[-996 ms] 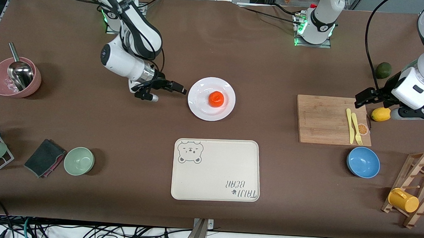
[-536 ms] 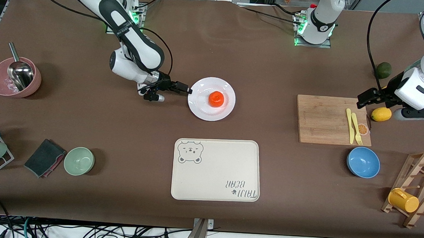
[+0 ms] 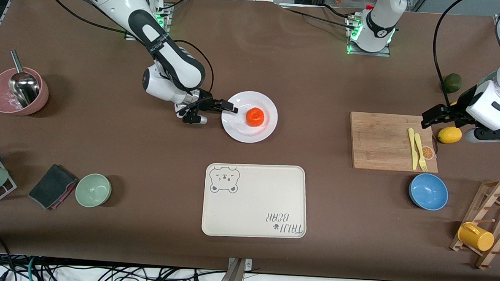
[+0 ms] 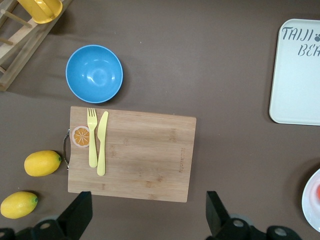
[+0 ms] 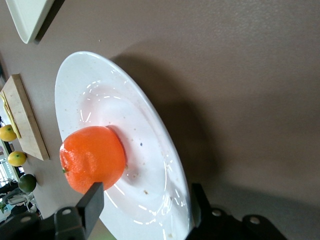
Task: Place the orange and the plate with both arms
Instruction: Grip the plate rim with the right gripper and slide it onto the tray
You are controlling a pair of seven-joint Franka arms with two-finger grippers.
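Note:
The white plate (image 3: 238, 127) lies mid-table with the red-orange orange (image 3: 255, 116) on it. My right gripper (image 3: 232, 109) is open at the plate's rim on the side toward the right arm's end. In the right wrist view the gripper (image 5: 145, 207) straddles the rim of the plate (image 5: 150, 135): one finger is over the plate next to the orange (image 5: 92, 157), the other is outside the rim. My left gripper (image 3: 431, 116) is open and empty, waiting over the corner of the cutting board; it shows in the left wrist view (image 4: 147, 220), where the plate's edge (image 4: 313, 202) also shows.
A cream bear-print tray (image 3: 253, 200) lies nearer the camera than the plate. A cutting board (image 3: 380, 142) with yellow fork and knife, a lemon (image 3: 449, 135), a dark green fruit (image 3: 451, 82), a blue bowl (image 3: 428, 191) and a cup rack (image 3: 487, 222) are toward the left arm's end. A green bowl (image 3: 93, 190) and a pink bowl (image 3: 18, 94) are toward the right arm's end.
My right gripper has moved across the table toward the plate and now reaches its rim, fingers open. The left arm has hardly moved. Plate and orange stay put.

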